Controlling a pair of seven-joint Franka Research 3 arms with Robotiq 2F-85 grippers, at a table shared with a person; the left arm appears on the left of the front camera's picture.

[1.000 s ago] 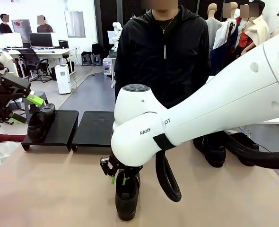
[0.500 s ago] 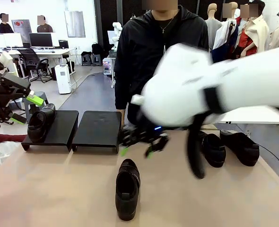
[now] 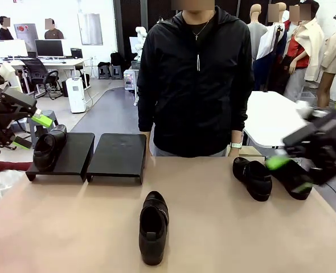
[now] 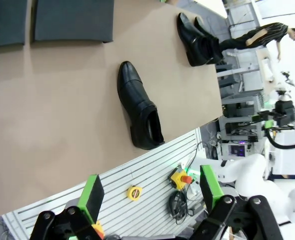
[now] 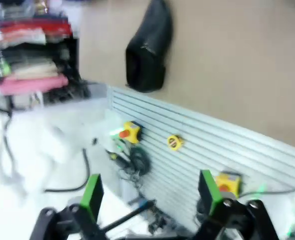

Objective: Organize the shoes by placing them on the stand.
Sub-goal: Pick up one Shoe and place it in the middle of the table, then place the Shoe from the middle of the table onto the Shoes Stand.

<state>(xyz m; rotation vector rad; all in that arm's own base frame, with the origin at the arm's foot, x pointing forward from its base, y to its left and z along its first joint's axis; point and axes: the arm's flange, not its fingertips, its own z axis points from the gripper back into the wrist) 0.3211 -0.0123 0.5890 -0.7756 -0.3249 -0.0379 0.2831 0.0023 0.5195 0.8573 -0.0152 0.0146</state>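
A loafer (image 3: 47, 149) is resting on the left platform of the stand (image 3: 119, 154). Another loafer (image 3: 153, 226) is lying near the table's (image 3: 71, 227) front edge, and a pair (image 3: 253, 179) at its far right corner. The left gripper (image 3: 32, 133) and right gripper (image 3: 289, 174) are hanging with jaws apart, empty.

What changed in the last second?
The right tool let go of the middle shoe, left lying on the table, and swung away to the robot's right, open near the far-right pair. The left tool, open, and the left-hand shoe on the stand stayed put.
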